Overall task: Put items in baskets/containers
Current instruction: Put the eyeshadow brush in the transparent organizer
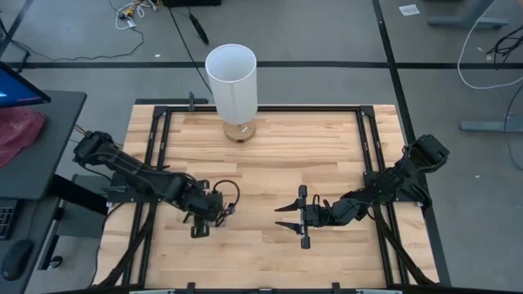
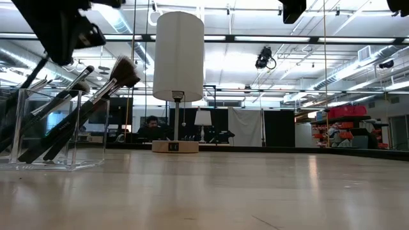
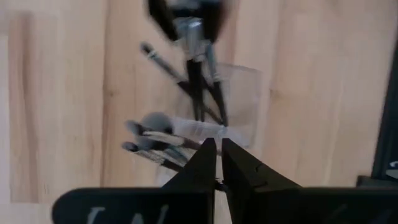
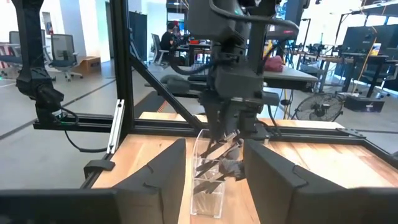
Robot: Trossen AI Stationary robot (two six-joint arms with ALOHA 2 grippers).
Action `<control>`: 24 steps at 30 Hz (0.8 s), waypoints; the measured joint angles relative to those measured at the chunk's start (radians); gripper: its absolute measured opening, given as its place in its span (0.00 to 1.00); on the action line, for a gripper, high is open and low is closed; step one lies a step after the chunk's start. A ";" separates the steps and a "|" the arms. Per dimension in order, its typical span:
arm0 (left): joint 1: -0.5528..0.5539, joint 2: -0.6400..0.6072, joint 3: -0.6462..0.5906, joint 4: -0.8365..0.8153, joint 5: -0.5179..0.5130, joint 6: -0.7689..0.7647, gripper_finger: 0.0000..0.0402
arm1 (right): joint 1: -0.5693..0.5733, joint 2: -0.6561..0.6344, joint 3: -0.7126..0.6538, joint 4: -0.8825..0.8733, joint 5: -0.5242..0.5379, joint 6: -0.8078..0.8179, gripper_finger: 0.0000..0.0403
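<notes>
A clear container [image 2: 54,131] stands on the wooden table at its near left, with several dark-handled makeup brushes [image 2: 96,96] leaning in it, heads up. My left gripper [image 2: 56,54] hangs just above it, pointing down, shut on one thin dark brush [image 2: 33,73]. The left wrist view looks down past the shut fingers [image 3: 216,152] onto the container [image 3: 239,99] and its brushes. My right gripper [image 1: 279,218] waits open and level to the container's right, facing it [image 4: 208,180] with nothing between its fingers. My left gripper pinches the thin brush's upper end [image 2: 45,61] between its two fingers, coming from above and pointing down. The brush hangs slanted below the fingers, its lower part reaching down into the container. The fingers themselves hide the exact place of contact in the wrist view.
A tall white cylinder lamp on a round wooden base [image 1: 231,82] stands at the table's far middle. Black frame rails [image 1: 159,163] run along the table's sides. Bare wood [image 1: 270,163] lies between the two arms and the lamp.
</notes>
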State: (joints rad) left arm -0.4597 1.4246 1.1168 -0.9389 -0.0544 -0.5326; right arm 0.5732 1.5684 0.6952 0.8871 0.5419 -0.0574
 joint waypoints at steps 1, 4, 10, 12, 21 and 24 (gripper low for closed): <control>0.010 0.000 -0.008 -0.001 0.004 -0.001 0.04 | 0.000 0.000 0.000 0.000 0.000 0.000 0.40; 0.035 0.000 -0.024 0.001 0.007 -0.004 0.04 | 0.000 0.000 0.000 0.000 0.000 0.000 0.40; 0.058 0.000 -0.031 0.004 0.007 -0.004 0.08 | 0.000 0.000 0.000 0.000 0.000 0.000 0.40; 0.058 0.000 -0.031 0.004 0.007 -0.004 0.09 | 0.000 0.000 0.000 0.000 0.000 0.000 0.40; 0.058 0.000 -0.031 0.030 0.007 0.000 0.14 | 0.000 0.000 0.000 -0.001 0.000 0.000 0.40; 0.059 0.000 -0.031 0.030 0.007 0.003 0.21 | 0.000 0.000 0.000 -0.002 0.000 0.000 0.40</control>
State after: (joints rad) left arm -0.4006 1.4246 1.0863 -0.9085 -0.0475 -0.5296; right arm 0.5732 1.5688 0.6952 0.8855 0.5419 -0.0570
